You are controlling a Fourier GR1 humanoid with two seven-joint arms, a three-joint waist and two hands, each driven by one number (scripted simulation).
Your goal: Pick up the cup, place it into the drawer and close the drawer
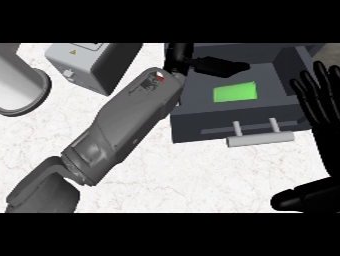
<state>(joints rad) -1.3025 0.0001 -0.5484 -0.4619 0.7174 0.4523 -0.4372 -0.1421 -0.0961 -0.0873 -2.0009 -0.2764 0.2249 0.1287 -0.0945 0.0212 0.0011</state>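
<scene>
Two black hands show. The left hand [216, 65] hangs over the open dark grey drawer [202, 125] with the green cup lying in it. Whether it clasps anything I cannot tell, but the cup is visible, lying in the drawer. The right hand [328, 100] rests spread at the view's right. Any release should come low inside the walls, before pushing the white bar handle [260, 139].

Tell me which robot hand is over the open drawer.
The left robot hand, above the drawer; the right robot hand rests open at the right edge.
</scene>
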